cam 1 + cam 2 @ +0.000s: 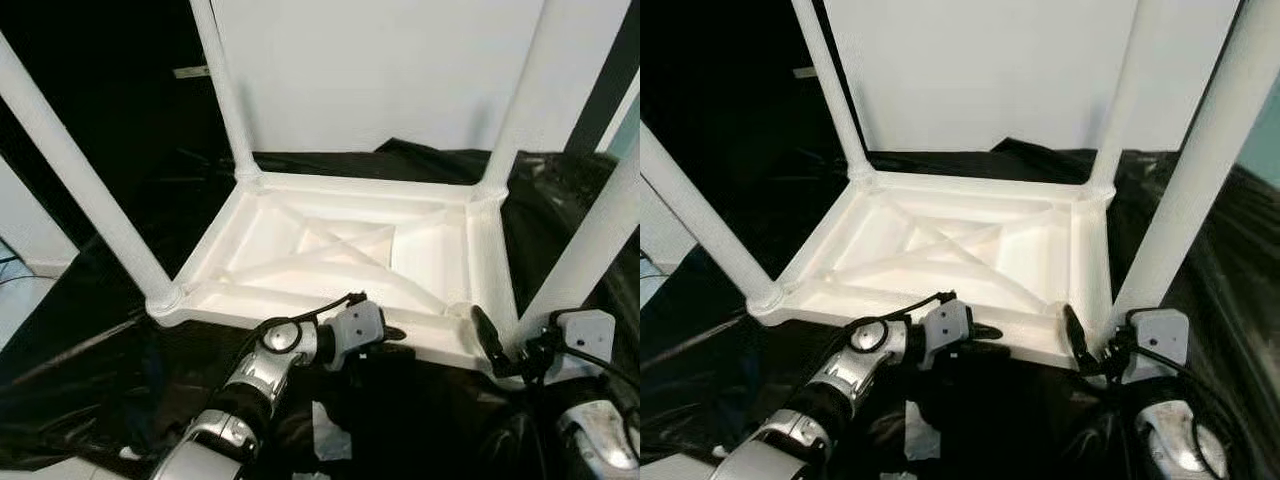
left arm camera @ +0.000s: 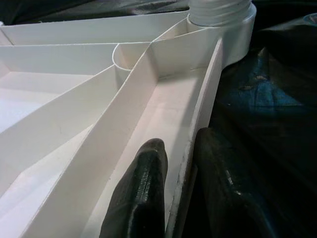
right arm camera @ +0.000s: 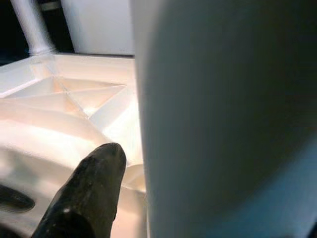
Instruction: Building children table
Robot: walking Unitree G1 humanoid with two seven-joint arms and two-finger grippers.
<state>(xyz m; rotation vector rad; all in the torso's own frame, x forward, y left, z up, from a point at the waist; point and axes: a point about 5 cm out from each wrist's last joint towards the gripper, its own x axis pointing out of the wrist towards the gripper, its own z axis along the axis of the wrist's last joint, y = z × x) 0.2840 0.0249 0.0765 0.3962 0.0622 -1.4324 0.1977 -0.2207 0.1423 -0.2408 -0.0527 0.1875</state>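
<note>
The table (image 1: 340, 250) lies upside down on a black sheet (image 1: 90, 370), its ribbed underside facing up and four white legs (image 1: 80, 180) standing from the corners. It looks like hollow moulded plastic: light for its bulk, stiff along the ribs, smooth and likely slippery on the round legs. I judge the rim the better hold, since a thin wall gives my fingers two flat faces to pinch.

My left gripper (image 2: 181, 198) is at the near rim, one finger (image 2: 141, 193) inside the tray and the other outside, clamped on that wall (image 2: 200, 114). My right gripper (image 1: 500, 355) is at the near right corner, beside the leg (image 3: 223, 119) there; one finger (image 3: 89, 193) is just clear of the leg, and the pair is apart, not closed round it.

The tall legs make it top-heavy to turn, and they could swing into the white wall panel (image 1: 380, 70) just behind. The loose, crinkled sheet may drag or snag under the edge.
</note>
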